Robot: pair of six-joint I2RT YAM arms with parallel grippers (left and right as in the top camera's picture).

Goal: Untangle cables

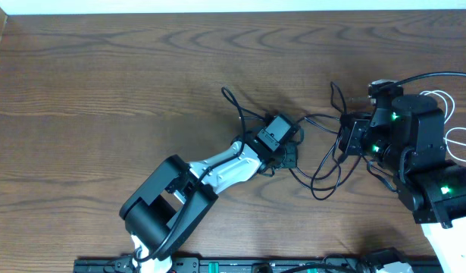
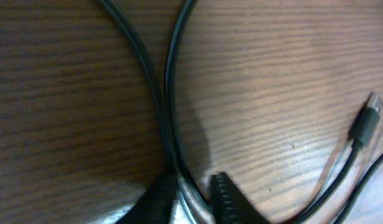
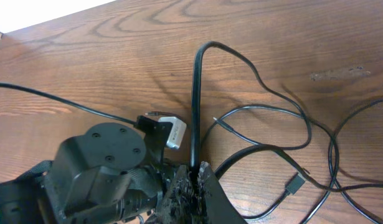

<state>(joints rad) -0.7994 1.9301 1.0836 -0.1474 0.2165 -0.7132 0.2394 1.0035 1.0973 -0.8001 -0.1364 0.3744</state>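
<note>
The left hand (image 2: pixel 191 194) is pressed almost together. It pinches two of the black cables (image 2: pixel 169 93) between its fingers (image 2: pixel 225 196). The two cords go out from the left hand side by side, touching, and part only further away over the wooden counter (image 2: pixel 66 93). Near the left hand, on the right in its wrist view, a cable end with a small plug (image 2: pixel 364 124) lies flat and is apart from the fingers.

From above, the other black cables lie in loose crossing loops on the right of the left hand, between it and the right hand (image 3: pixel 194 171). The right hand is near the left hand, not touching it. It is pressed together on one black cable, which stands up from its fingertips, bends over and comes down into the loops.

The white cable (image 1: pixel 450 106) lies well apart from the left hand, beyond the right arm, at the right edge of the counter.
</note>
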